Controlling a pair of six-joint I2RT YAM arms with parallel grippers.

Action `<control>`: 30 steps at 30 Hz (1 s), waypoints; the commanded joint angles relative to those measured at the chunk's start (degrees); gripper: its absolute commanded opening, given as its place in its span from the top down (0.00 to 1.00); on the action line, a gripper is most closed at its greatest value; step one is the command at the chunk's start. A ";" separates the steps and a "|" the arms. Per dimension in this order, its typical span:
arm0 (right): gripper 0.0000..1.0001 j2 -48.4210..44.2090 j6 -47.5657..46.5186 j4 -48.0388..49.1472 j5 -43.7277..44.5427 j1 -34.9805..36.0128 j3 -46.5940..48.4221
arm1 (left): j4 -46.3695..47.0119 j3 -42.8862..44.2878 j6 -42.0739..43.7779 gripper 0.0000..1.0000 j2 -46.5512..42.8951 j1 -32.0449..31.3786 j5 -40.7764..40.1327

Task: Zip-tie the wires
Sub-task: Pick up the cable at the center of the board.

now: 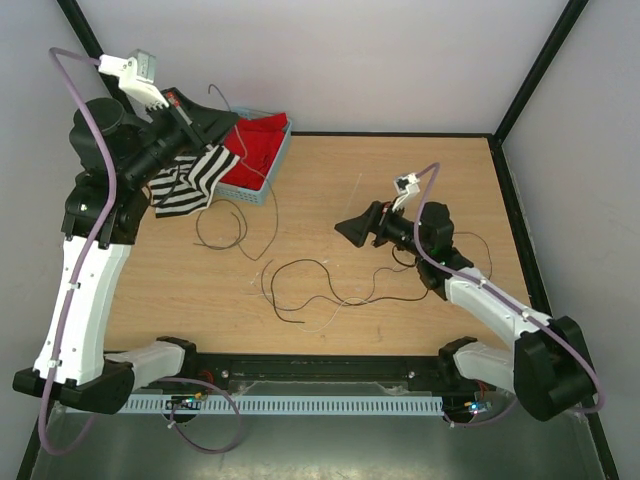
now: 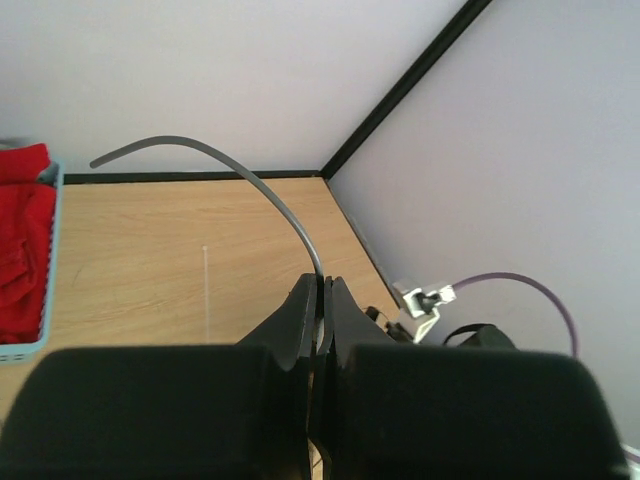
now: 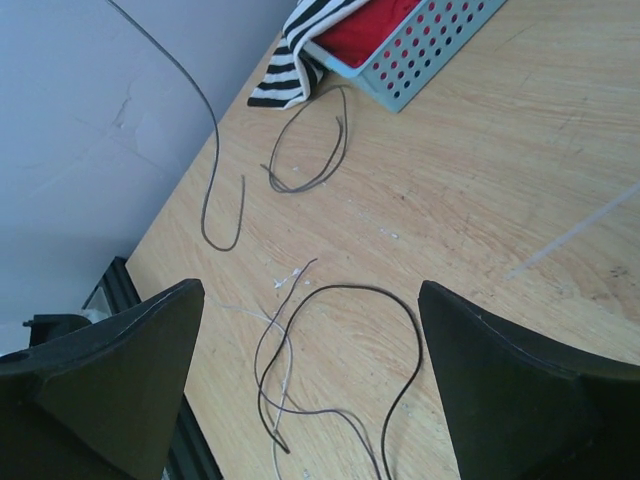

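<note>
The wires are thin black and pale strands. One bunch lies in loose loops on the wooden table (image 1: 300,290) and shows between my right fingers in the right wrist view (image 3: 330,350). A second loop (image 3: 312,160) lies near the basket. My left gripper (image 1: 225,115) is raised at the far left, above the basket. Its jaws (image 2: 326,282) are shut on a grey wire (image 2: 220,155) that arcs up out of them. My right gripper (image 1: 347,230) is wide open and empty (image 3: 310,290), above the table, pointing left over the bunch.
A blue perforated basket (image 1: 262,185) with red cloth (image 1: 255,150) stands at the back left. A black-and-white striped cloth (image 1: 190,180) hangs over its left side. A pale straight strip (image 3: 580,230) lies on the wood. Black frame rails edge the table.
</note>
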 commanded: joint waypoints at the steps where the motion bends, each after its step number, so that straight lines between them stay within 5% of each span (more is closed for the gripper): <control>1: 0.01 2.55 1.58 5.02 1.88 3.38 1.56 | 3.12 2.81 -1.13 1.00 0.33 -2.73 -1.86; 16: 0.01 10.93 4.98 11.12 7.08 10.15 4.07 | 6.05 7.70 -0.58 1.00 2.36 -13.21 -7.70; 23: 0.01 16.08 6.31 -3.71 13.61 10.18 10.93 | 6.85 9.64 -0.71 1.00 2.76 -15.80 -7.89; 30: 0.01 24.58 9.37 -10.09 3.49 10.18 18.04 | 6.87 12.96 -0.83 1.00 4.52 -17.44 -5.06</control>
